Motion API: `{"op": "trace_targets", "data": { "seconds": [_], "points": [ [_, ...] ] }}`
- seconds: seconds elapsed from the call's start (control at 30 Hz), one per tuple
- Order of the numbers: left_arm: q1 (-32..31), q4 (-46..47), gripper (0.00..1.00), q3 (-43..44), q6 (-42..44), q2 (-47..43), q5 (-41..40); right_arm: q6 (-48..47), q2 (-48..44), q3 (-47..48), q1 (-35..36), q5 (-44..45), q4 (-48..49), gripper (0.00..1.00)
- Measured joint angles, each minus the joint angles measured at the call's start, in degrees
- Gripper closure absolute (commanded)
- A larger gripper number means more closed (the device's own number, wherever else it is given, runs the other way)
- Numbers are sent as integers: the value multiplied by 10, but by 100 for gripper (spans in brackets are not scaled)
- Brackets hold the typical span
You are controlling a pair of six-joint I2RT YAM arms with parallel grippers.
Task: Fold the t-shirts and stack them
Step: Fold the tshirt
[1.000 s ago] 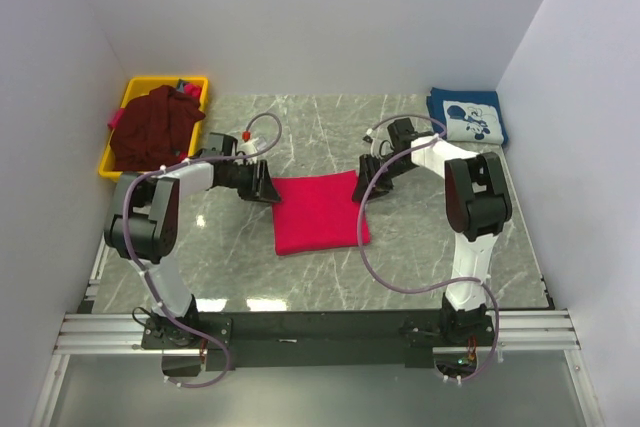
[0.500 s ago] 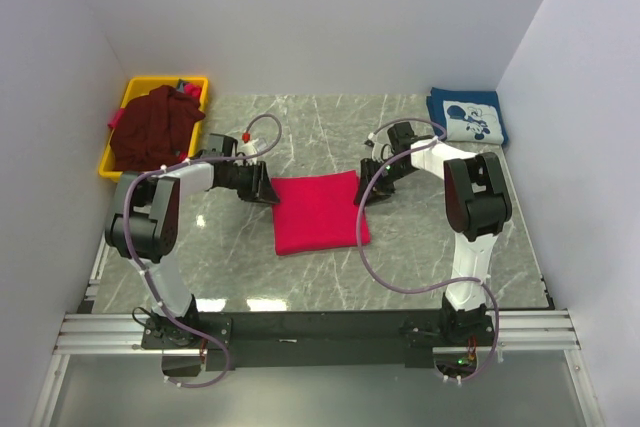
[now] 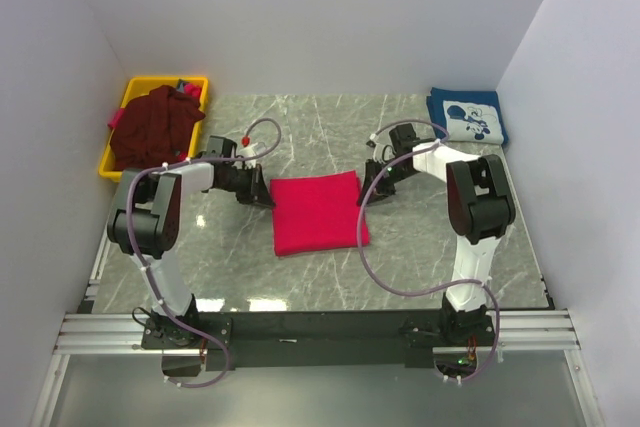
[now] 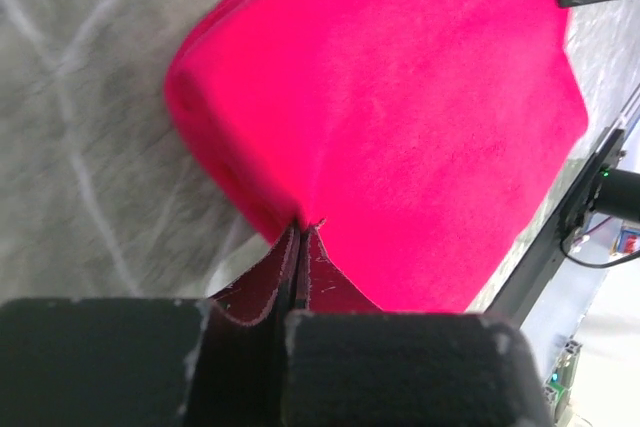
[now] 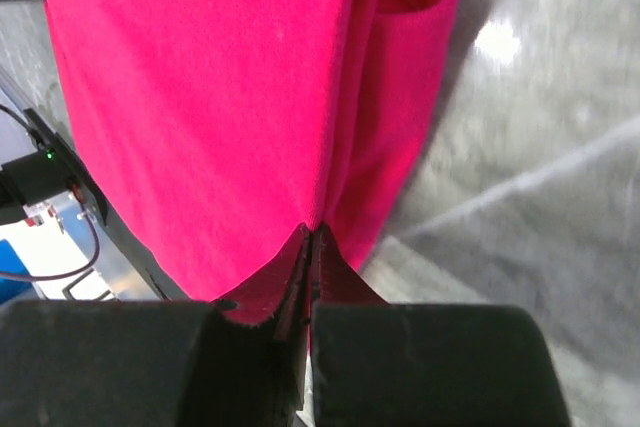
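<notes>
The crimson-red t-shirt (image 3: 315,212) lies folded into a rectangle on the marble table between my two arms. My left gripper (image 3: 262,192) is at its far left corner. In the left wrist view the jaws (image 4: 298,225) are pressed together, their tips pinching the edge of the red t-shirt (image 4: 400,97). My right gripper (image 3: 368,190) is at the far right corner, shut (image 5: 310,229) on the folded edge of the red t-shirt (image 5: 200,97). A folded navy t-shirt (image 3: 467,119) with white print lies at the back right. A dark maroon t-shirt (image 3: 150,127) is heaped at the back left.
The maroon t-shirt sits in a yellow bin (image 3: 197,81) against the left wall. White walls close in the table on three sides. Purple cables loop from both arms over the marble. The black mounting rail (image 3: 320,332) runs along the near edge.
Both grippers were open beside the red t-shirt's far corners and have closed on its edges. The shirt's far edge has shifted slightly.
</notes>
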Motion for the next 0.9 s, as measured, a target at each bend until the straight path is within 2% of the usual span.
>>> {"op": "trace_targets", "data": {
  "seconds": [0.23,0.3,0.33,0.37,0.4,0.43,0.5,0.53,0.6,0.67,0.7,0.73,0.77,0.8,0.83,0.9],
  "points": [
    [20,-23,99,7,26,5,0,10,-38,-50,-14,0,40,100],
    [20,-25,90,14,30,16,0,15,-36,-49,-14,-1,47,100],
    [20,-25,77,16,32,21,0,15,-34,-46,-14,-3,48,90],
    [21,-26,72,18,37,25,0,15,-31,-40,-14,-9,44,77],
    [22,-28,68,18,39,26,0,12,-29,-33,-14,-12,39,58],
    [26,-31,60,18,41,26,4,8,-28,-28,-14,-15,36,52],
    [38,-37,52,17,52,16,18,-4,-36,-28,-16,-23,32,43],
    [45,-42,47,16,58,4,25,-11,-47,-32,-17,-29,28,43],
    [57,-49,45,3,75,-39,50,-25,-95,-56,-18,-49,27,43],
    [63,-34,50,-24,67,-107,89,-24,-169,-92,-15,-78,38,47],
    [60,-16,53,-46,54,-142,110,-21,-199,-109,-12,-90,50,63],
    [54,6,64,-66,36,-171,128,-15,-233,-125,-5,-105,62,72],
    [39,55,71,-100,-8,-202,147,-5,-257,-137,9,-123,77,90],
    [24,94,78,-128,-37,-219,160,5,-269,-146,29,-142,94,99],
    [2,145,88,-160,-85,-230,171,20,-270,-151,52,-161,112,100],
    [-48,236,94,-214,-172,-228,179,54,-246,-159,95,-192,147,100]
  ]
}}
